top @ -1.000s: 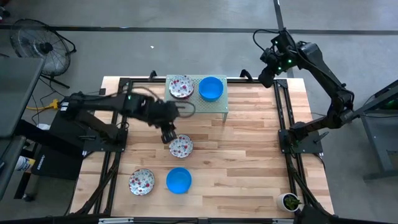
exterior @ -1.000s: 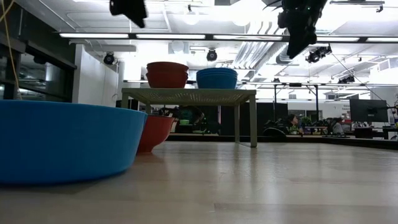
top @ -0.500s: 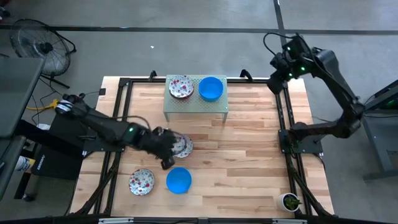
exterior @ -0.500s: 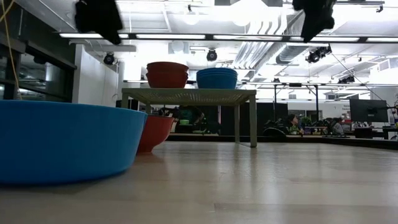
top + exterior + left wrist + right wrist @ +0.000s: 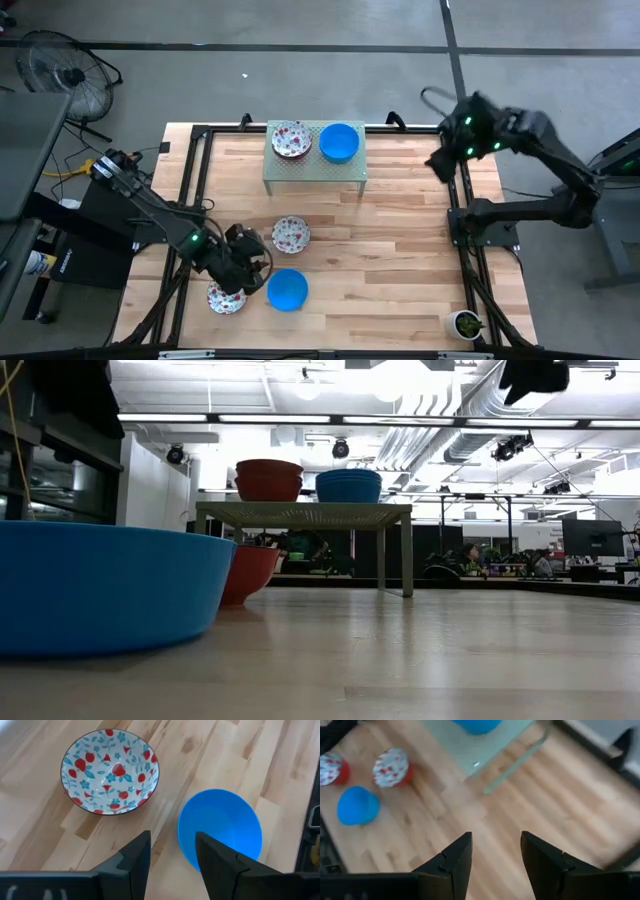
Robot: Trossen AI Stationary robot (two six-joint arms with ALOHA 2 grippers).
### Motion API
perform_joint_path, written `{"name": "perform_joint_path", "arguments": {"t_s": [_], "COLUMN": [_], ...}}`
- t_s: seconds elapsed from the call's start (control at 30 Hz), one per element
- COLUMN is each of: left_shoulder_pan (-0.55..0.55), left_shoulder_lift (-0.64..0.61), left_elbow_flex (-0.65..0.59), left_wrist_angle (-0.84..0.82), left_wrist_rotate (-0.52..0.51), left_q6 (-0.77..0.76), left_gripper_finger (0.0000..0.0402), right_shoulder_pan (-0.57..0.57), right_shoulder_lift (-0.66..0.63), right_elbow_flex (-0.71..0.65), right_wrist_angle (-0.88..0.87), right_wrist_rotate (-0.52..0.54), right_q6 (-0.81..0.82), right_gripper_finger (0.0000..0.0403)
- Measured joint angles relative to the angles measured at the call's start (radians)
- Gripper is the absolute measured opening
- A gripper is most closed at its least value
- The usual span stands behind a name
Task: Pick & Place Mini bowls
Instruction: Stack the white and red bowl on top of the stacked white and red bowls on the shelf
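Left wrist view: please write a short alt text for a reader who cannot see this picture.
The left tool, its two dark fingers open and empty, hangs over a wooden table above two mini bowls. One is a white floral bowl with red and blue speckles; the other is a solid blue bowl beside it, apart from it.

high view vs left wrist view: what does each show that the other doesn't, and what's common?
Only the high view shows the green rack with a floral stack and a blue stack on top, the floral bowl near the left arm, the raised right gripper at the table's right edge, and a floor fan.

Only the left wrist view shows the left gripper with its jaws open and empty.

Both show the floral bowl at mid-table, the loose blue bowl and the wooden table.
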State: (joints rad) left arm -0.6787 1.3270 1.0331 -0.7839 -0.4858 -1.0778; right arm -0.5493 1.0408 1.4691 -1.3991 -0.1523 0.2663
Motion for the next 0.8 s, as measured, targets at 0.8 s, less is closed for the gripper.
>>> {"name": "perform_joint_path", "arguments": {"t_s": [0.8], "left_shoulder_pan": [-0.094], "left_shoulder_lift": [-0.018], "left_elbow_flex": [-0.144], "left_wrist_angle": [-0.003], "left_wrist_rotate": [-0.155], "left_q6": [-0.147], "left_gripper_finger": [0.0152], "right_shoulder_pan": [0.619], "right_shoulder_lift": [0.110], "right_elbow_flex": [-0.746], "right_wrist_angle": [1.109], "right_wrist_rotate": [0.123], "right_q6": [0.535], "right_gripper_finger": [0.0156]}}
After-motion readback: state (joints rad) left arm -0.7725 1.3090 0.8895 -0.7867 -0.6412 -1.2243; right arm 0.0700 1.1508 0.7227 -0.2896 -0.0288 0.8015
